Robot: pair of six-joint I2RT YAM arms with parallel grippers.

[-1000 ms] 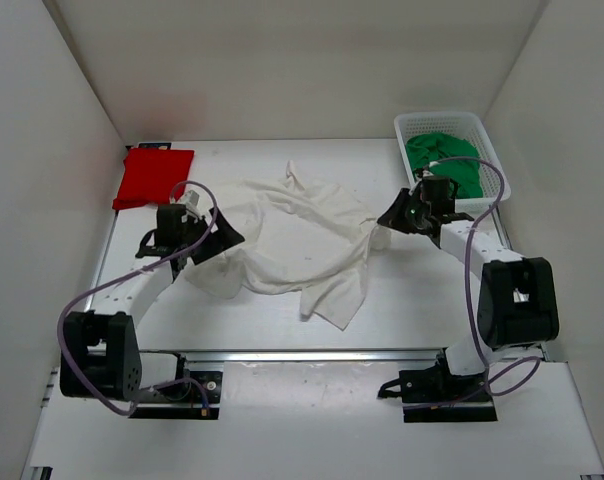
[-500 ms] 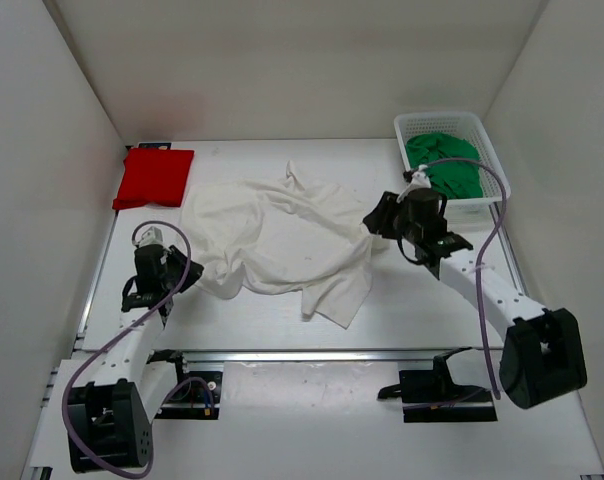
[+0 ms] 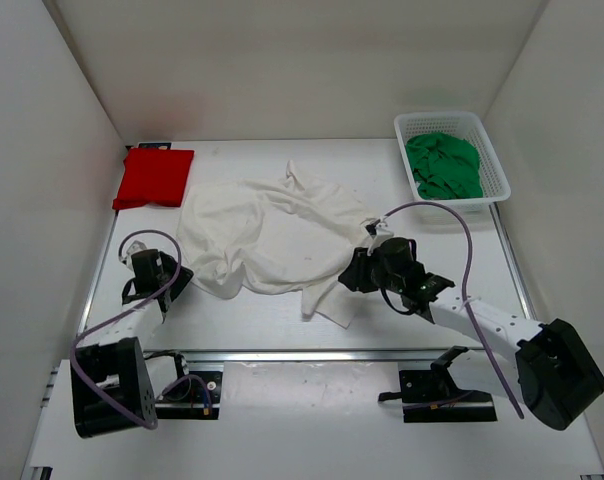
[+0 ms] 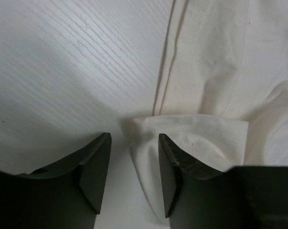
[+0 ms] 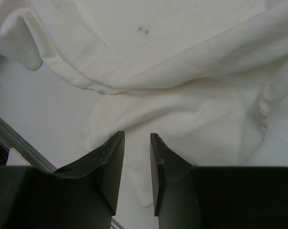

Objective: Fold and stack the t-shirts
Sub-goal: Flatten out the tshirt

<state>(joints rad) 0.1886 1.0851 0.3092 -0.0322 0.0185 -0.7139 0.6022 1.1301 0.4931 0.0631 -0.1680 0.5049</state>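
The white t-shirt lies crumpled and spread across the middle of the table. A folded red t-shirt rests at the far left. The green t-shirt is bunched inside the basket. My left gripper sits low at the white shirt's near-left edge; in the left wrist view it is open, with a folded corner of the white shirt reaching between the fingers. My right gripper is over the shirt's near-right hem; in the right wrist view it stands open, the white cloth lying under the gap.
The white mesh basket stands at the far right corner. White walls close in the table on three sides. A metal rail runs along the near edge, just behind both arm bases.
The right gripper let go of the shirt's right sleeve and swung toward the near hem. The left arm drew back toward the near left. Both arms now sit lower and closer to me.
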